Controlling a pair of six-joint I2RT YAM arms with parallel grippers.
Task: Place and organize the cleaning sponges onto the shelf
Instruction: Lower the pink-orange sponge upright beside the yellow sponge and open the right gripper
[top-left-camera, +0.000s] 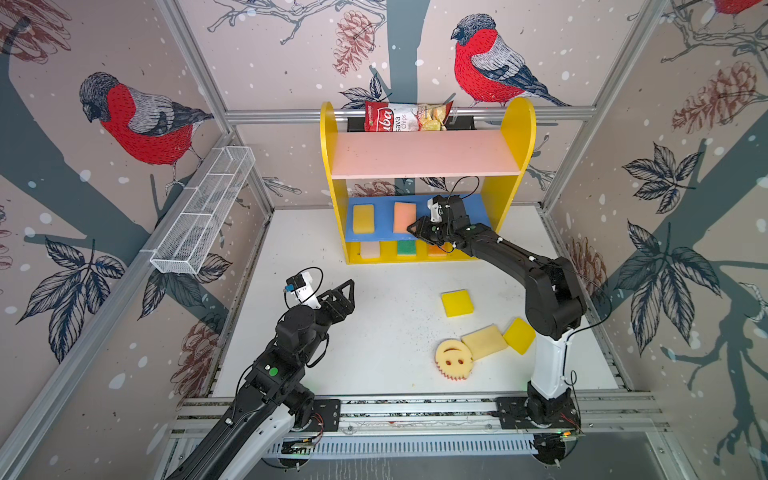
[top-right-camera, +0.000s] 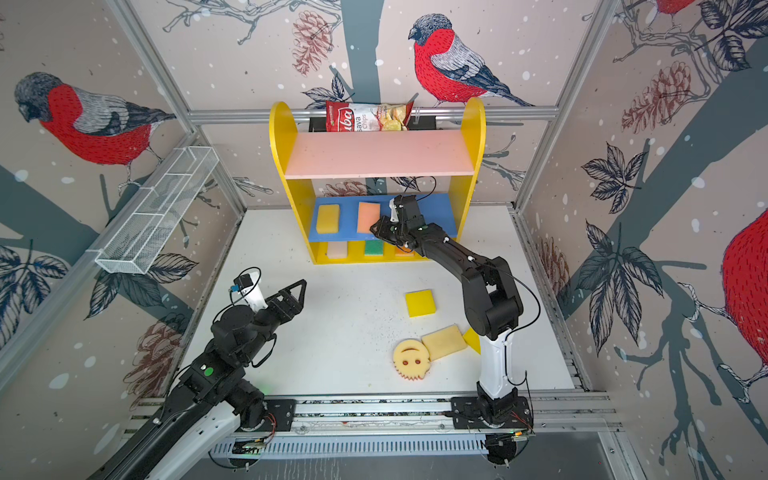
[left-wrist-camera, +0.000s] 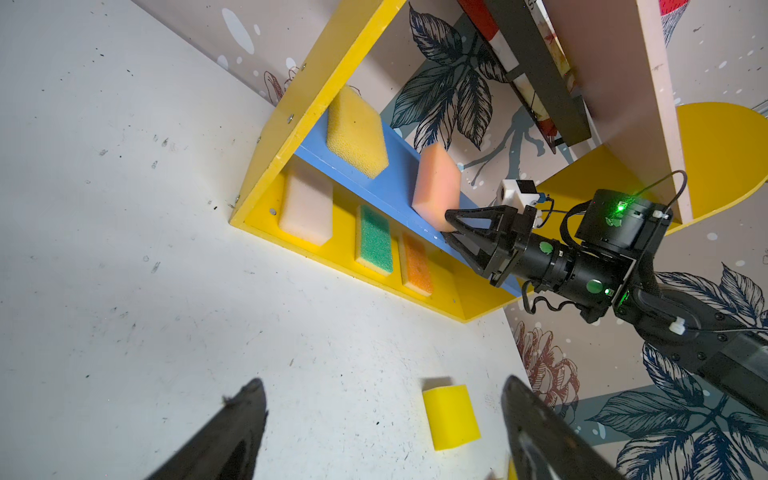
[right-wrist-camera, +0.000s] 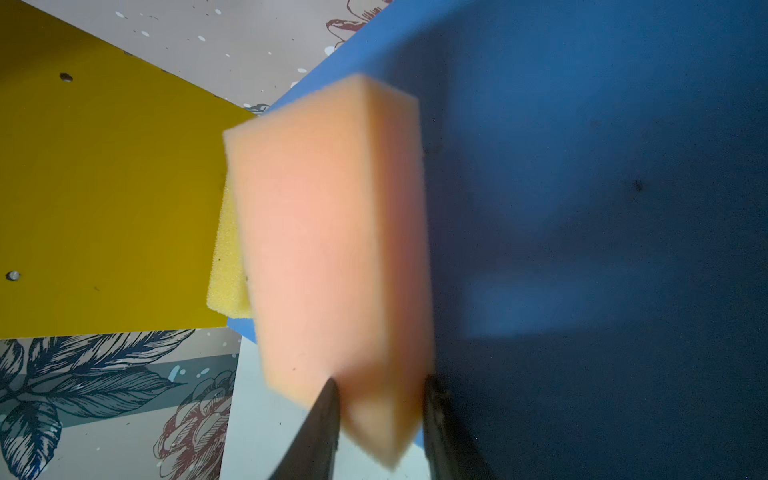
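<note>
Peach sponge (left-wrist-camera: 436, 187) sits between the outstretched right gripper's (left-wrist-camera: 449, 225) half-open jaws; left gripper (left-wrist-camera: 382, 390) hovers open.

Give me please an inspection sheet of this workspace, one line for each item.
surface: white table, scuffed, dark specks.
job's things: shelf; blue board holds coarse yellow sponge and peach sponge; base holds pale sponge, green sponge, orange sponge; on the table two bright yellow sponges, cream sponge, smiley sponge.
clutter: chips bag behind the shelf top; wire rack at the side wall.
grippers: left pincer open, empty; right pincer astride the peach sponge's near end, grip cannot be told.
cables: black loops at both wrist cameras.
surroundings: bird-print walls, aluminium frame.
</note>
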